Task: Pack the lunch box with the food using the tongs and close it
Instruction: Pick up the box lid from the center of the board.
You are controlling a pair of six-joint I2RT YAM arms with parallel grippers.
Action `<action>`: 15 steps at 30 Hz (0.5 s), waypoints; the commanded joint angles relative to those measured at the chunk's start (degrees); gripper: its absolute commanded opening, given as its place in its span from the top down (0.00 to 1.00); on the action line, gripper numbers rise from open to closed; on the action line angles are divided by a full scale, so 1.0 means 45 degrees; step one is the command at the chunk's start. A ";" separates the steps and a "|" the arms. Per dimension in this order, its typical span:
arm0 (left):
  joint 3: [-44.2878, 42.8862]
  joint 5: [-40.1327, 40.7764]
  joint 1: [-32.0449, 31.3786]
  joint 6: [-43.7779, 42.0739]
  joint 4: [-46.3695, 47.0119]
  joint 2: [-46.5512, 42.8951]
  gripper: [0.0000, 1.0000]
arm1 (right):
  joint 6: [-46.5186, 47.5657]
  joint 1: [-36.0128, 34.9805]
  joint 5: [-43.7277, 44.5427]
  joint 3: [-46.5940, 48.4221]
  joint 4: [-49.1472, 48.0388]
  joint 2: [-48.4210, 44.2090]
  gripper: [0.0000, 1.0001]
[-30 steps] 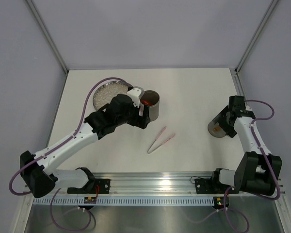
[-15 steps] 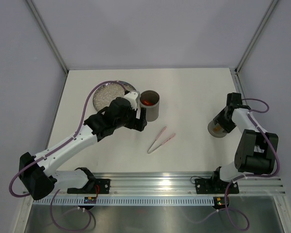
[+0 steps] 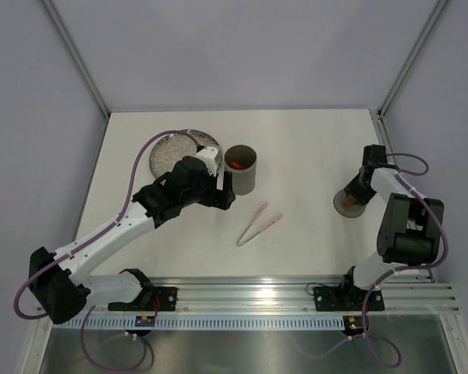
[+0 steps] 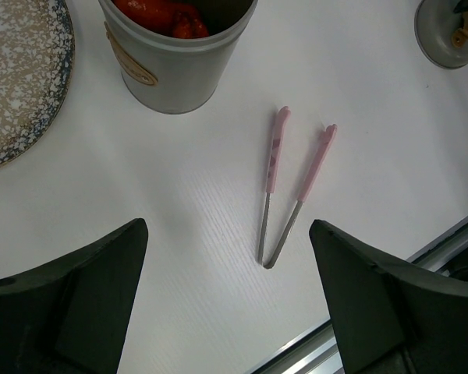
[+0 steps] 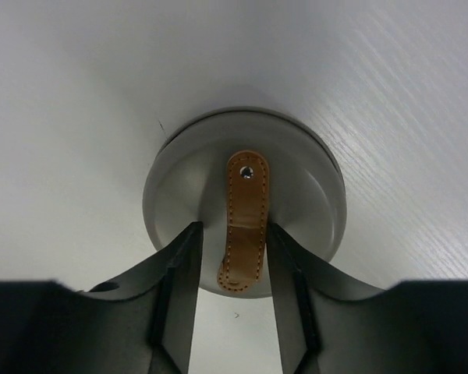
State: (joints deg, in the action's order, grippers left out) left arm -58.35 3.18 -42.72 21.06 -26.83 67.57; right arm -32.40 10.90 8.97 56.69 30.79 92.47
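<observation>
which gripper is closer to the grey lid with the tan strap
Right. The right gripper straddles the strap on the lid; the left gripper hangs far across the table, beside the lunch box.

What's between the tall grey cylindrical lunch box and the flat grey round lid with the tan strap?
Bare white table, as the top and left wrist views show; the pink tongs lie nearer the arm bases, off that line.

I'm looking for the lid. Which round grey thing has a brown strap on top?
The small flat disc at the right gripper. The speckled plate has no strap, and the tall lunch box has its strap on the side.
</observation>
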 commanded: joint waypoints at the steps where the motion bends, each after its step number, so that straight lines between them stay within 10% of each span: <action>1: 0.0134 -0.0238 0.0060 0.0164 0.0650 -0.0250 0.11 | 0.0286 0.0040 -0.0118 0.0216 -0.0377 0.0448 0.57; 8: 0.0173 -0.1272 0.0762 0.0631 0.0883 -0.0055 0.11 | 0.0482 0.0040 -0.0353 0.0118 -0.0357 0.0097 0.94; 15: 0.0251 -0.2814 0.2459 0.1315 0.1780 -0.0250 0.12 | 0.0482 0.0040 -0.0782 -0.0291 -0.0376 -0.0722 1.00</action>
State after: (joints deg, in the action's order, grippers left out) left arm -57.54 -4.54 -34.61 24.40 -24.58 67.57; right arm -31.07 10.90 6.74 56.53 28.60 92.12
